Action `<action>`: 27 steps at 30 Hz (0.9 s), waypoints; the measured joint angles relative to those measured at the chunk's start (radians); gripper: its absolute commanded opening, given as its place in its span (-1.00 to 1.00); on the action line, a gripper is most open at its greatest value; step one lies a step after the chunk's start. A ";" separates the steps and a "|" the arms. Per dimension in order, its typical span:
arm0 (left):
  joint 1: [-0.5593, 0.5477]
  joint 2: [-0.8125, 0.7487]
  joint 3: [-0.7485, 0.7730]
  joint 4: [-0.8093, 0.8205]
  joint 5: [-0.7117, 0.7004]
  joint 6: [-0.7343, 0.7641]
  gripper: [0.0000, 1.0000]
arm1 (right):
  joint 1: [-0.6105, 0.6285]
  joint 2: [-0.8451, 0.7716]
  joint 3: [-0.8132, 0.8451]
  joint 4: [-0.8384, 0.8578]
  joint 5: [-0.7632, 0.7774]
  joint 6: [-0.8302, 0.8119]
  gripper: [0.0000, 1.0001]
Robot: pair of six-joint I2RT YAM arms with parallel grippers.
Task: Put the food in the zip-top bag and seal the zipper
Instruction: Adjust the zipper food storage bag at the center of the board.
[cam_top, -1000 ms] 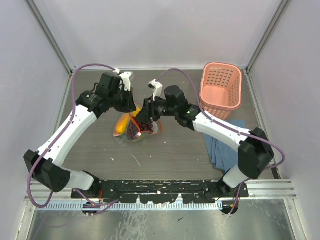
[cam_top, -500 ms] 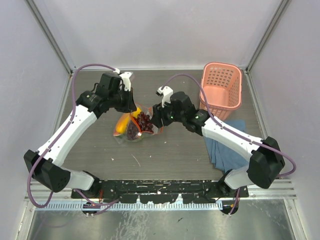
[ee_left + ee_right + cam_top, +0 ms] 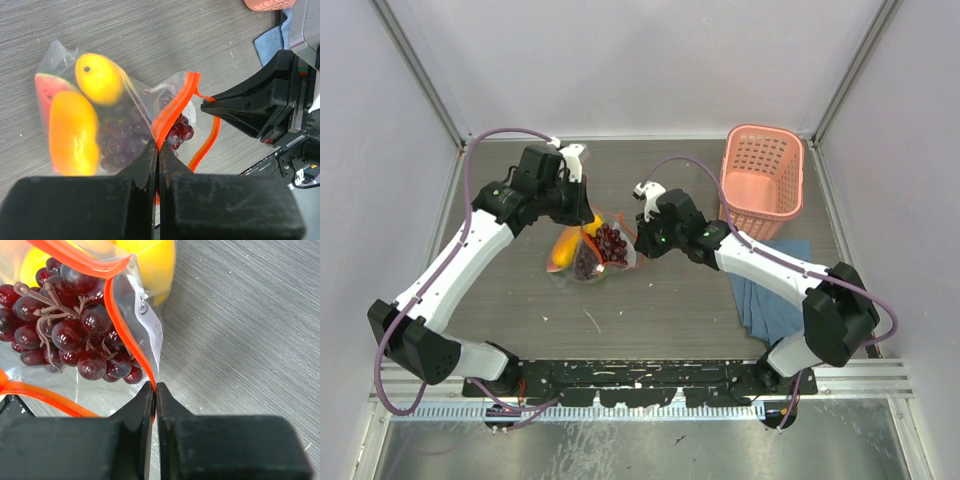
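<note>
Since a second ago the right arm has drawn back to the right, and the grape bunch now shows in the bag's mouth from above.

The left gripper has its fingers pressed together with almost no gap, pinching the zipper, a thin red-orange strip, at the left end of the mouth. The zip-top bag is held up over the grey wood-grain table, clear and crinkled. Inside sit a red watermelon wedge, a long orange fruit, a smooth yellow fruit and the glossy dark purple grape bunch.

The right gripper is likewise closed to a sliver, clamped on the zipper at the mouth's right end.

Farther right lie a folded blue cloth and a pink perforated basket.
</note>
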 measured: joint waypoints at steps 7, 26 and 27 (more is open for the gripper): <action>0.000 0.001 0.000 0.003 0.023 0.000 -1.00 | 0.000 -0.005 0.082 -0.083 -0.023 0.006 -0.99; -0.098 0.084 0.061 0.008 0.059 -0.093 -1.00 | 0.000 -0.222 0.221 -0.337 0.116 0.109 -0.99; -0.100 0.096 0.061 0.014 0.063 -0.104 -1.00 | 0.000 -0.222 0.216 -0.338 0.127 0.112 -0.99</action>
